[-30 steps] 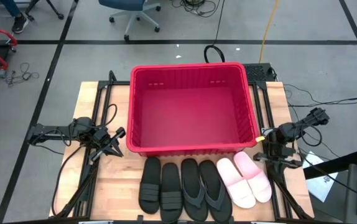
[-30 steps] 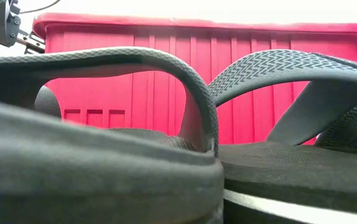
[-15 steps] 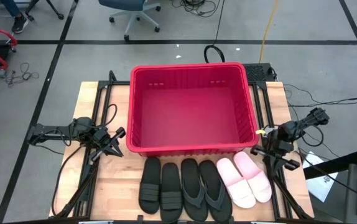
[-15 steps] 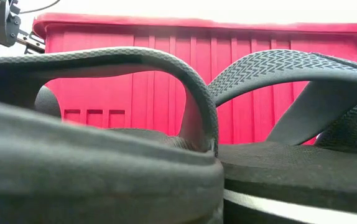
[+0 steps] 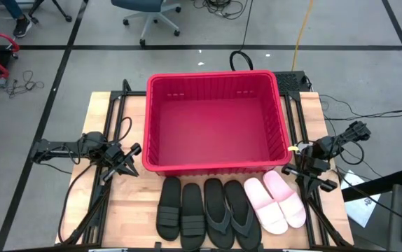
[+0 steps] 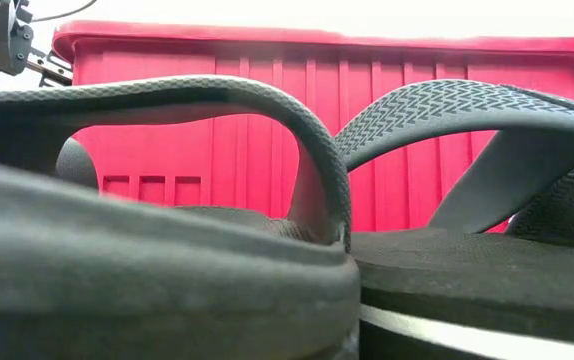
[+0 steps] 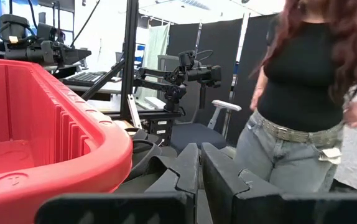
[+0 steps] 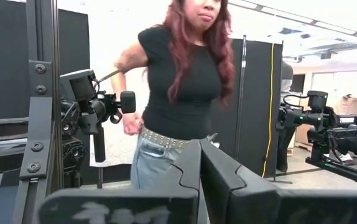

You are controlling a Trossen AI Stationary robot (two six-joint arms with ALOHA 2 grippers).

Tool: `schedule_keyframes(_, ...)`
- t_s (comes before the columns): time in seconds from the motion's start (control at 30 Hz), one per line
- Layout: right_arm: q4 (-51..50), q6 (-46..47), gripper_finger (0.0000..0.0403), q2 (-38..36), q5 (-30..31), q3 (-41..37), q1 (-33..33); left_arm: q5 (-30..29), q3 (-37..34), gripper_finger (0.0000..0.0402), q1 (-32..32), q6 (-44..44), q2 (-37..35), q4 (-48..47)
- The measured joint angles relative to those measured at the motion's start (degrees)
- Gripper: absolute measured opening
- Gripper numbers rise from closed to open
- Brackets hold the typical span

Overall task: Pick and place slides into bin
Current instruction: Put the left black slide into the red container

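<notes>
six slides wait in front of the empty bin, both grippers closed

left of the bin the left gripper is pressed together; before it lie black slides, flip-flops, pink slides, probably light and soft, best pinched at the strap; right gripper together.

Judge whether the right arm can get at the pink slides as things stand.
Probably yes: the right gripper waits beside the pink slides, which lie uncovered on the table with nothing between them.
</notes>
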Motion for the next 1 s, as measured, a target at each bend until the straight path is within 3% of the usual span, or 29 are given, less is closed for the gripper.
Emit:
schedule_keyframes(0.67,0.0,0.0,0.0000,0.0,0.0,0.0,0.0,0.0,0.0,0.0021,0.0,0.0,0.0,0.0)
schedule_keyframes(0.9,0.0,0.0,0.0000,0.0,0.0,0.0,0.0,-0.6,0.0,0.0021,0.0,12.8,0.0,1.4)
schedule_keyframes(1.0,0.0,0.0,0.0000,0.0,0.0,0.0,0.0,-1.7,0.0,0.0021,0.0,11.5,0.0,5.2)
